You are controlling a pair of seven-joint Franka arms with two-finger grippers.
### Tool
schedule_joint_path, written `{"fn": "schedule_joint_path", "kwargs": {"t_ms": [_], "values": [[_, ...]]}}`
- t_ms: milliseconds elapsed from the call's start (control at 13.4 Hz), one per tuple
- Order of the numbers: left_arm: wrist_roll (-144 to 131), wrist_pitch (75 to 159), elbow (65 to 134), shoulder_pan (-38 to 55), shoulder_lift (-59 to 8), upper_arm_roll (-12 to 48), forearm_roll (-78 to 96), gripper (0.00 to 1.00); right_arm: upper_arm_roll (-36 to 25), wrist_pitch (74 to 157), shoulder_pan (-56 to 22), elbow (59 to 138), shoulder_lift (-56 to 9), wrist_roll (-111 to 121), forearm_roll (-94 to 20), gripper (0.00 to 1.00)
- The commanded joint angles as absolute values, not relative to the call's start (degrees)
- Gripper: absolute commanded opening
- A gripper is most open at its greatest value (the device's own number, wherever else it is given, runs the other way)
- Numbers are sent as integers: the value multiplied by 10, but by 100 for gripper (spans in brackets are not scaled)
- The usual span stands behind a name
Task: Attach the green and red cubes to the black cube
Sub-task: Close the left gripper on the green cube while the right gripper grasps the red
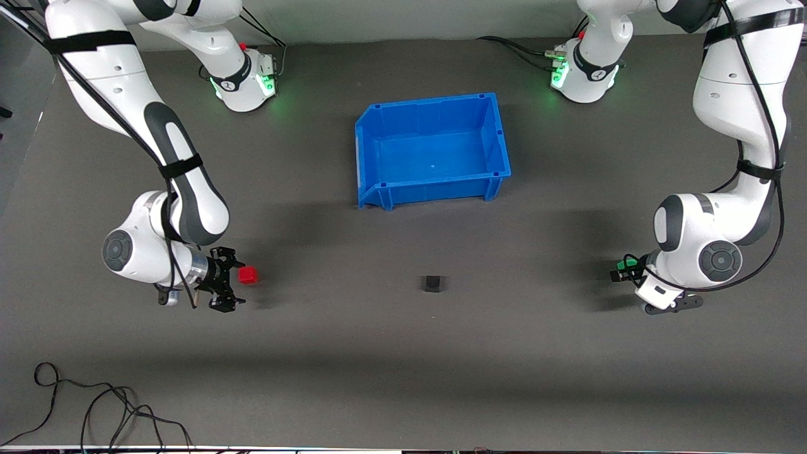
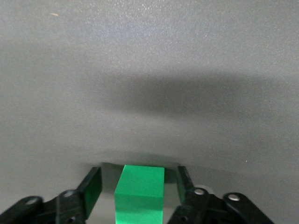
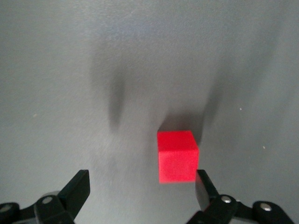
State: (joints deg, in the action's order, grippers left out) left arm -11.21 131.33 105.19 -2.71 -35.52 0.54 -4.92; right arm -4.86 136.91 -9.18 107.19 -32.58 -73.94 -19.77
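Observation:
The red cube lies on the grey mat toward the right arm's end. My right gripper is low beside it, open and empty; in the right wrist view the red cube sits just past the fingertips, close to one finger, with my right gripper wide open. My left gripper is low at the left arm's end, open around the green cube, with a gap showing on each side of it. The black cube lies alone mid-table, between both grippers.
A blue bin stands empty, farther from the front camera than the black cube. A loose black cable lies near the table's front edge at the right arm's end.

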Motion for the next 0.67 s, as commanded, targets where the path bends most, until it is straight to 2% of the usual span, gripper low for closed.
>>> {"fn": "schedule_joint_path", "kwargs": {"t_ms": [0, 374, 599], "values": [[-125, 1318, 1048, -23, -357, 4, -62, 64, -50, 1397, -93, 1083, -337, -729, -211, 100], [-126, 1319, 1037, -23, -366, 4, -62, 58, -51, 1393, -93, 1090, -332, -720, -212, 100], [-127, 1317, 1037, -25, -366, 4, -61, 43, -51, 1376, -94, 1078, -316, -724, -211, 100]]}}
